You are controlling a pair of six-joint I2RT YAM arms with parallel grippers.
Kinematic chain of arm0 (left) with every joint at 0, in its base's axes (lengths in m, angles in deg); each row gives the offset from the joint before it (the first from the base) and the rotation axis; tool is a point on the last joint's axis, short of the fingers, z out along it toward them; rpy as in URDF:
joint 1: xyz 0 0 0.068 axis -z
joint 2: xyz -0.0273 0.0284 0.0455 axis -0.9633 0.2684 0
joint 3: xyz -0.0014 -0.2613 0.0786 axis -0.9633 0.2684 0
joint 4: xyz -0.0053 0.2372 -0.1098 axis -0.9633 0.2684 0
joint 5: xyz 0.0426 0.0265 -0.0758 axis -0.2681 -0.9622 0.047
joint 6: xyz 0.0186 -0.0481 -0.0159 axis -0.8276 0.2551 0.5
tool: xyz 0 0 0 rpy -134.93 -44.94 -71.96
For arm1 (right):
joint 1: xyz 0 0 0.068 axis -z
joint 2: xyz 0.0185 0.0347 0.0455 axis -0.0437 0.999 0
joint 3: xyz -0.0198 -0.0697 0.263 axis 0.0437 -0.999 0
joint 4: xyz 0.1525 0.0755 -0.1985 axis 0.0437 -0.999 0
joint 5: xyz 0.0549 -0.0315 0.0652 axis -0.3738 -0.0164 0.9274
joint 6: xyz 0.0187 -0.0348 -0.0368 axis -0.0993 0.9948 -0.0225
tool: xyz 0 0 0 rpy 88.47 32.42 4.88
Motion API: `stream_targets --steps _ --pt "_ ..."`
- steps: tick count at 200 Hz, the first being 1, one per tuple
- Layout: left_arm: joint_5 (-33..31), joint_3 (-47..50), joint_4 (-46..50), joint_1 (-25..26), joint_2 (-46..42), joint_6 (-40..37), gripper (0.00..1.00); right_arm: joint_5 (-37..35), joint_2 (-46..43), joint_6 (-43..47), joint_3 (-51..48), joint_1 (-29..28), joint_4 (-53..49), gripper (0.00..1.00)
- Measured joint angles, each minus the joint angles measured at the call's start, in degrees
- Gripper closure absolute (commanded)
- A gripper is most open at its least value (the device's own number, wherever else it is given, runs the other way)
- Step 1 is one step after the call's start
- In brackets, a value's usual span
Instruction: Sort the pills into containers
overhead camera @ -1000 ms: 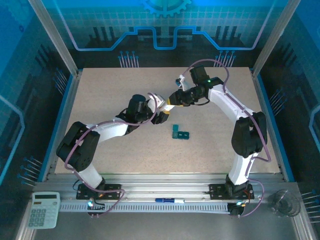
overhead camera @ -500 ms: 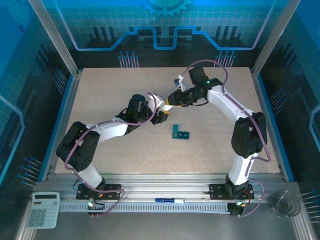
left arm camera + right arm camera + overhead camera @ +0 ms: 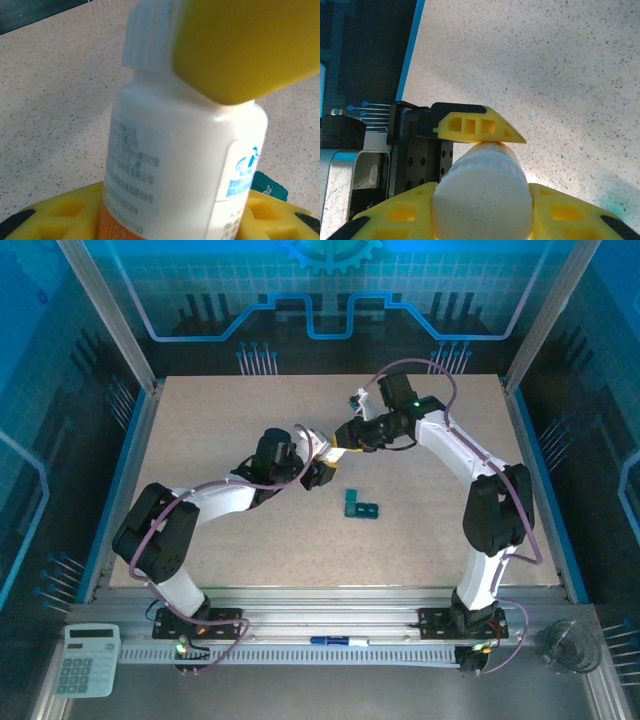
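White plastic is seen close up from the left wrist: a pill bottle (image 3: 185, 150) with a ribbed cap (image 3: 147, 35), a label of blue print in rows, a blue emblem (image 3: 248, 161) and an orange band (image 3: 122, 231) at its foot. The print is too blurred to be read. From above, the same bottle (image 3: 322, 446) is reduced to a pale speck between the two arms, above the middle of the speckled beige surface (image 3: 220, 420).

The right pincer (image 3: 482, 212) is clenched on the bottle at its cap, which is seen end-on from the right wrist. One yellow finger (image 3: 250, 45) of it lies over the cap in the left wrist view. The left pincer (image 3: 175, 220) is set with a jaw on either side of the bottle's body; most likely it presses on it.

The teal-green pill box (image 3: 360, 507) is shown from above, lying on the surface just in front of the pincers and apart from them. Some of its compartments can be made out. In the left wrist view a teal edge (image 3: 268, 186) with tiny pale marks is cut off behind the bottle.
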Motion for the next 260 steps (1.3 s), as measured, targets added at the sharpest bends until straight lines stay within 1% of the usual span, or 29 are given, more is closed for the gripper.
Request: stream_targets --steps 20,72,106,126,136,159,190,216,233,246,260 --pt "0.1 0.0 -0.2 0.0 0.0 0.7 0.56 0.0 0.0 -0.4 0.0 0.0 0.3 0.63" --pt "1.7 0.0 -1.6 -0.9 0.0 1.8 0.44 0.9 0.0 -0.1 0.8 0.3 -0.2 0.63" --pt "3.2 0.0 -3.9 -1.8 0.0 4.1 0.39 2.7 0.2 0.6 1.2 0.9 -0.3 0.63" --pt "3.6 0.0 -4.2 -1.8 0.0 4.3 0.39 3.4 0.6 0.7 1.2 0.9 -0.4 0.63" --pt "3.8 0.0 -4.3 -1.8 0.0 4.5 0.42 3.6 0.8 0.7 1.2 0.9 -0.5 0.64" --pt "5.2 0.0 -4.5 -1.8 0.0 4.8 0.54 3.7 0.9 0.7 1.2 0.9 -0.3 0.64" --pt "6.5 0.0 -4.5 -1.7 0.0 5.0 0.61 3.8 0.9 0.2 1.2 1.1 0.5 0.65" --pt "6.7 -0.2 -4.4 -1.8 0.0 5.3 0.69 3.9 0.9 -0.6 1.1 1.2 0.7 0.65" --pt "6.9 -0.4 -4.0 -1.8 0.0 5.4 0.79 4.1 0.9 -1.0 1.1 1.2 0.9 0.65" --pt "7.1 -0.7 -3.5 -1.9 0.0 5.4 0.90 4.2 0.9 -1.3 1.1 1.2 1.1 0.64" --pt "7.1 -1.2 -2.8 -1.9 0.0 5.4 0.98 4.3 0.9 -1.7 1.1 1.3 1.5 0.62"
